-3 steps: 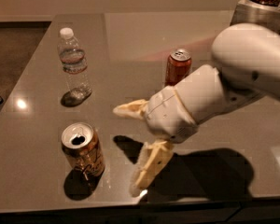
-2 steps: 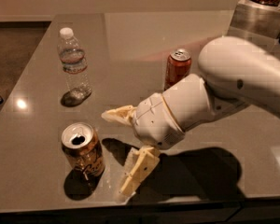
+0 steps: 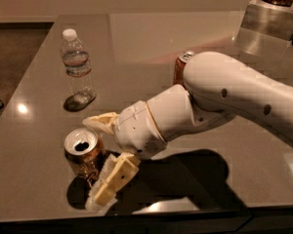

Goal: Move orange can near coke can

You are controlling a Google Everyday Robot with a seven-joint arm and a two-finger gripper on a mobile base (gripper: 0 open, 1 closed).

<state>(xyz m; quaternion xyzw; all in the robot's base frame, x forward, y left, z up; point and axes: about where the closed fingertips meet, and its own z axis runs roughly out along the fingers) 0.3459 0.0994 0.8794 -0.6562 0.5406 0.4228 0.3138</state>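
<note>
Camera view: the gripper (image 3: 92,161) sits low at the front left of the desk (image 3: 39,87), its fingers (image 3: 113,177) spread wide on either side of the upright orange can (image 3: 81,149), not clamped on it. The coke can (image 3: 181,65) stands well apart behind the arm, with a water bottle (image 3: 78,68) at the back left.
</note>
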